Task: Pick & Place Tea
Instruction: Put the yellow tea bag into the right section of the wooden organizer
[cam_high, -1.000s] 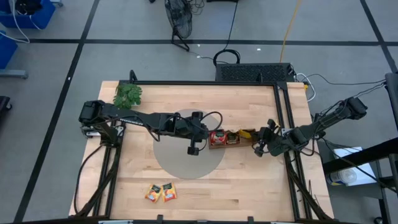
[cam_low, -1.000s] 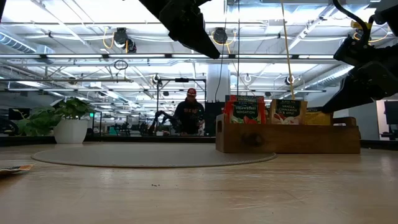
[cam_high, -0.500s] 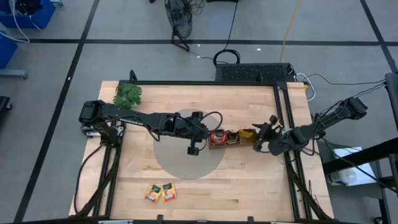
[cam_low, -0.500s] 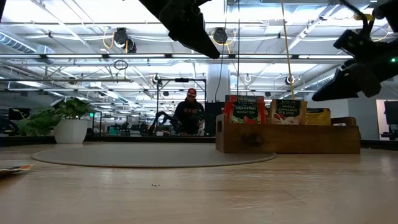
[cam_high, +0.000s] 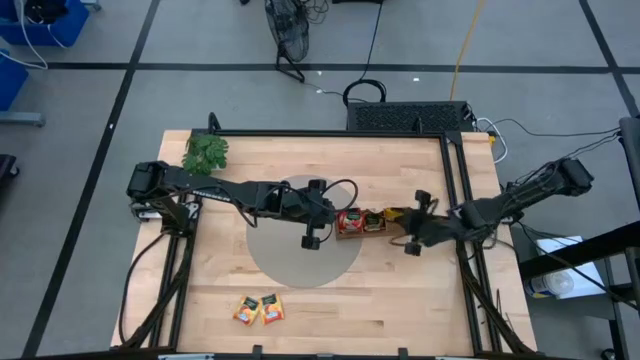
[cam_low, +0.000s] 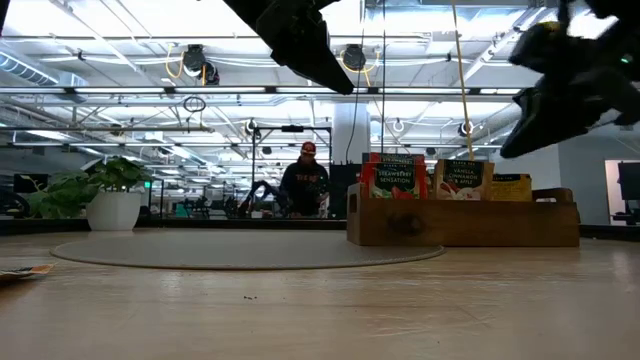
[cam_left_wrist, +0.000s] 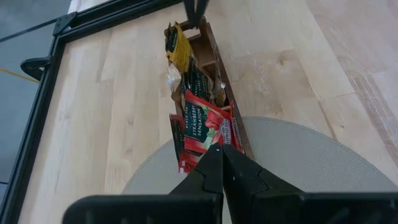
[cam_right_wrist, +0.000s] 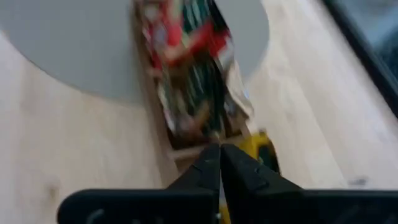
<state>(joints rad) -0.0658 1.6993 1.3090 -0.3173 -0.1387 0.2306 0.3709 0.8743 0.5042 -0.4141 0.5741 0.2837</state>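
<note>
Tea sachets (cam_high: 352, 221) fill the wooden tray (cam_high: 377, 231); right gripper (cam_high: 409, 233) beside it, fingers closed; left gripper (cam_high: 311, 240) likewise closed.

Grey tiled floor (cam_high: 80, 110) crossed by dark lines, blue bins (cam_high: 40, 20) at one corner, black cables (cam_high: 365, 92) trailing behind the bench, white-beamed ceiling (cam_low: 150, 60) with bright lights, potted plant (cam_low: 112, 195), person (cam_low: 305, 185) standing far off

1. Wooden tray (cam_high: 365, 223) on the table (cam_high: 400, 290), right of centre, one end on the round mat (cam_high: 285, 265).
2. Tea sachets (cam_high: 350, 220) upright in the tray.
3. Two sachets (cam_high: 258, 310) flat near the front edge.
4. Leafy sprig (cam_high: 205, 152) at the back left corner.
</note>
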